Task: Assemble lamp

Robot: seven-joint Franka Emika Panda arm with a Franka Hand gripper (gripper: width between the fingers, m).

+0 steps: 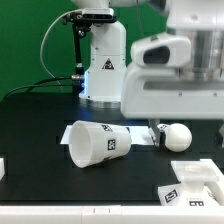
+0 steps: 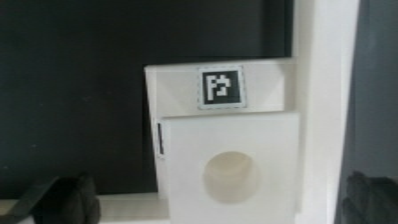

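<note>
shade [image 1: 92,143] lies tipped on table [image 1: 30,112], bulb [image 1: 176,135] just beside; base [image 1: 195,182] near table's edge; gripper [image 2: 214,200] spread wide.

free: table [image 1: 35,120] exterior view's left | clear gap between: shade [image 1: 95,142], bulb [image 1: 177,135]

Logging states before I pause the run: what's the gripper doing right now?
Gripper: open, with its fingers wide apart and clamped on nothing. A white tagged part shows between them in the wrist view.

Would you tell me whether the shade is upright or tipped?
Tipped: the shade lies on its side on the table, wide mouth toward the exterior view's left.
</note>
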